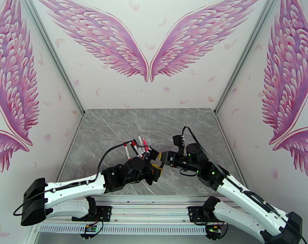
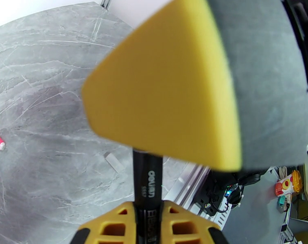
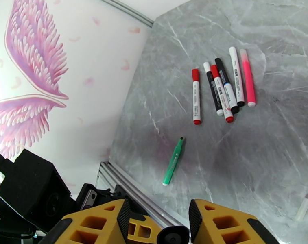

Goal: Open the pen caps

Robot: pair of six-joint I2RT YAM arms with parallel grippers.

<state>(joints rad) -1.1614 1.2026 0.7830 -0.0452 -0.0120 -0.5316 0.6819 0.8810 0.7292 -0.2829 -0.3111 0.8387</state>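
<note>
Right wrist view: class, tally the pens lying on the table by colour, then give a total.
Red-and-white pens: 2
Black-and-white pens: 3
Pink pen: 1
Green pen: 1
Total: 7

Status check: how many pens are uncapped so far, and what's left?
Done, apparently one: the green pen lies apart, with a loose whitish cap on the table. In hand: the left gripper clamps a black pen, and the right gripper brackets its far end. Left: the six pens in the cluster look still capped.
</note>
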